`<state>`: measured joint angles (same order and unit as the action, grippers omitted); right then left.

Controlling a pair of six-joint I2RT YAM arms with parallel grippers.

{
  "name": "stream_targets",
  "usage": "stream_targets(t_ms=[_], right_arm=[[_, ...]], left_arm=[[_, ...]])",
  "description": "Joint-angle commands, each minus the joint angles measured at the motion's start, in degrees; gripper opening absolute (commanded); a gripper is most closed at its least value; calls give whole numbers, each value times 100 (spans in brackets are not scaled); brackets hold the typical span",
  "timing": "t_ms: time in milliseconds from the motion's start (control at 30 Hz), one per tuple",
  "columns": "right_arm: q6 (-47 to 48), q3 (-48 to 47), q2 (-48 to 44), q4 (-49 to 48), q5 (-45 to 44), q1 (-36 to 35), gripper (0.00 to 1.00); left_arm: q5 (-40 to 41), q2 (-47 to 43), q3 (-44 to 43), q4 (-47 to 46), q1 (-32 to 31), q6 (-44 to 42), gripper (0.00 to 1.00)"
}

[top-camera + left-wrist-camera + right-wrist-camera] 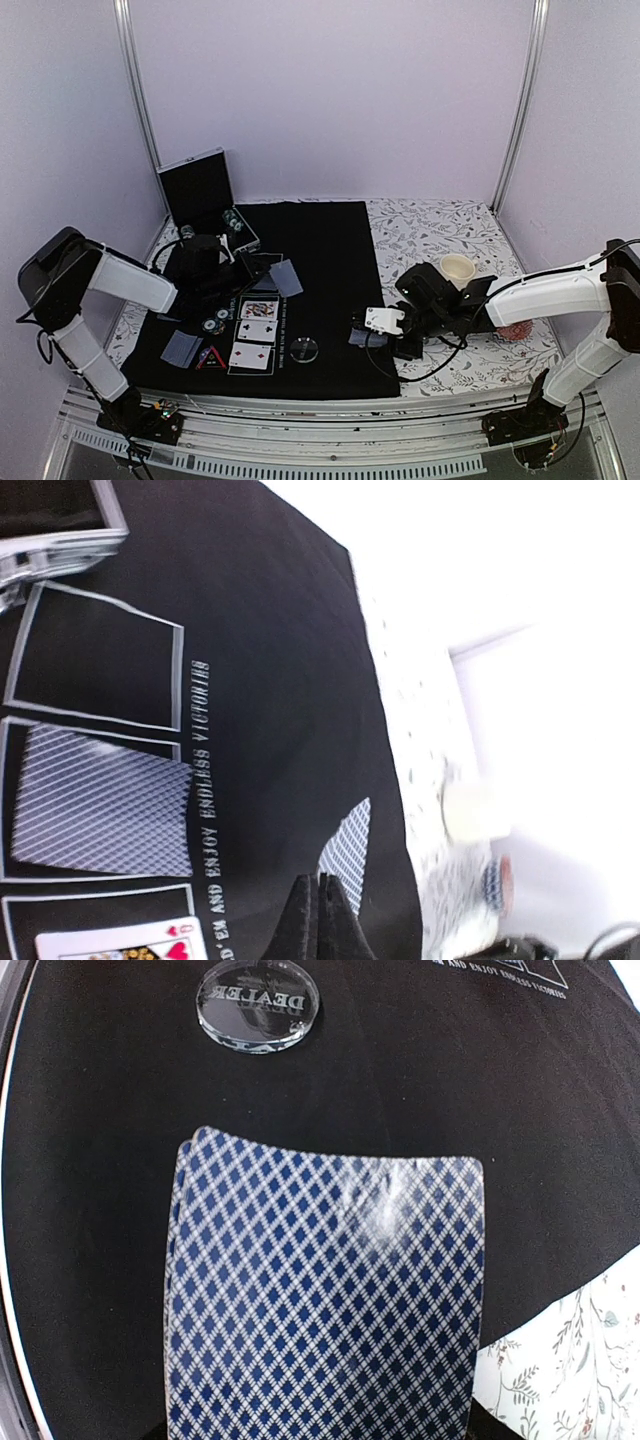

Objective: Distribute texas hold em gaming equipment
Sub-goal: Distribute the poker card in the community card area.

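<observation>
My left gripper point(252, 266) hovers over the upper left of the black mat point(330, 250). Its fingers point(300, 920) are pressed together on a lattice-backed card point(346, 852) that sticks out edge-on. A face-down card point(100, 800) lies in a printed slot, with a heart face card point(120, 945) in the slot below it. My right gripper point(372, 333) at the mat's right edge holds a small stack of lattice-backed cards point(325, 1300) that hides its fingers. The clear dealer disc point(258, 1005) lies just beyond, and it also shows in the top view point(306, 349). Three face-up cards point(256, 331), striped chips point(215, 322), a red triangle marker point(210, 357) and a face-down card point(182, 347) lie at the front left.
An open black case point(200, 190) with more chips point(232, 220) stands at the mat's back left corner. A cream cup point(458, 268) and a reddish dish point(515, 330) sit on the floral cloth to the right, by the right arm. Cables trail near the right gripper.
</observation>
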<state>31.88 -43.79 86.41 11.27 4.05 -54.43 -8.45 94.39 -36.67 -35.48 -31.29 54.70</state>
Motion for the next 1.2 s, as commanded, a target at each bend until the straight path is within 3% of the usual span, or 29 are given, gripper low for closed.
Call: stream_targets(t_ms=[0, 167, 367, 600, 1167], right_arm=[[-212, -204, -203, -39, -55, -39, 57], [-225, -255, -234, 9, -63, -38, 57], [-213, -312, -238, 137, -80, -38, 57], [-147, -384, -216, 236, -112, -37, 57], [-197, -423, -192, 317, -99, -36, 57]], left_arm=[[1319, 290, 204, -1758, 82, 1557, 0], [1783, 865, 254, -2440, 276, 2246, 0], [2416, 1313, 261, -2556, 351, 2996, 0], [3367, 1298, -67, -1561, 349, 3450, 0], [3892, 1975, -752, -402, -163, 4538, 0]])
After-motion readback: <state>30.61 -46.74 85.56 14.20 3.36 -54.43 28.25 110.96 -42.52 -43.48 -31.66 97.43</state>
